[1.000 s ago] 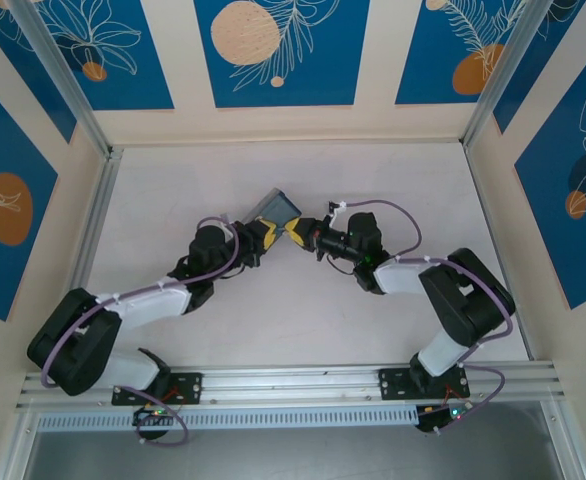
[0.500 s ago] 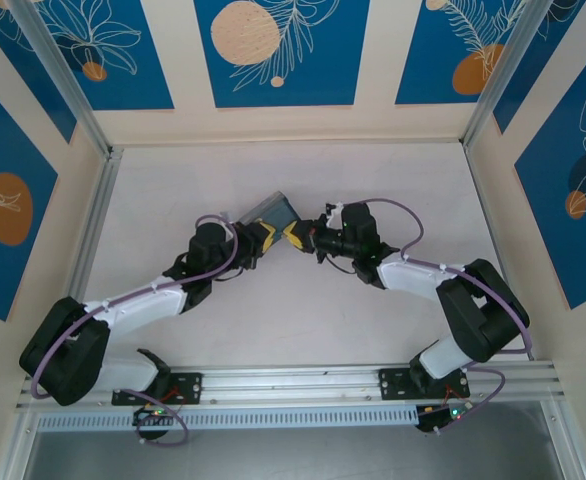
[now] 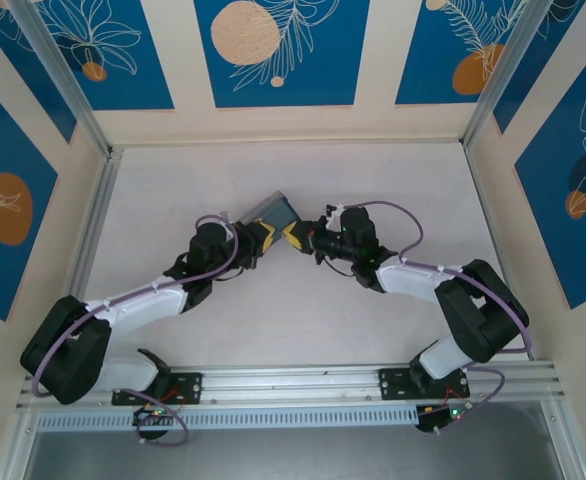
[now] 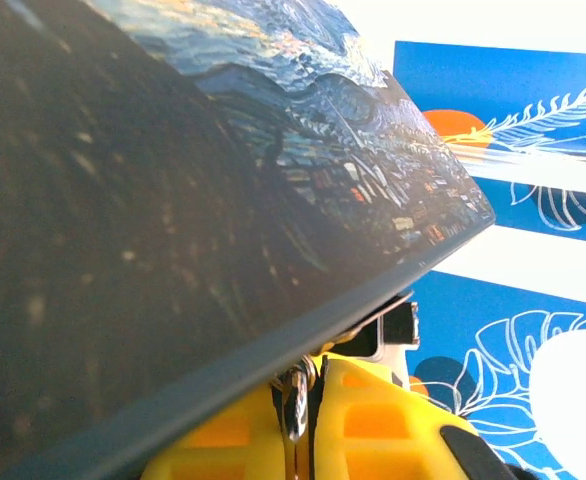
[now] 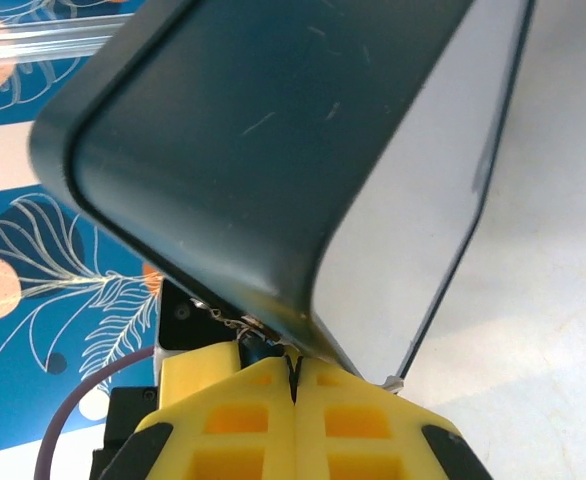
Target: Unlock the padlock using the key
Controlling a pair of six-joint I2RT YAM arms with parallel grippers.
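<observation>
The blue starry-night tin (image 3: pixel 273 208) lies tilted mid-table, and both grippers meet at its near corner. My left gripper (image 3: pixel 269 237) is shut on the tiny padlock (image 4: pixel 295 398), a shiny metal sliver pinched between the yellow fingers (image 4: pixel 373 420) just under the tin's edge (image 4: pixel 273 340). In the right wrist view the tin's dark blue-green corner (image 5: pixel 256 352) sits above the fingertips. My right gripper (image 5: pixel 294 372) is shut with hardly a slit, its tips touching the padlock. The key's blade is hidden; fine silvery ring links (image 5: pixel 228 318) show beside the tips.
The pale table (image 3: pixel 303 320) is walled by cream panels with blue leaf prints. An aluminium rail (image 3: pixel 293 385) runs along the near edge by the arm bases. The right arm's purple cable (image 3: pixel 393 210) loops above its wrist.
Both arms have shifted their elbows outward slightly, and the right gripper has edged a little left toward the tin. Both grippers stay shut at the tin's corner.
</observation>
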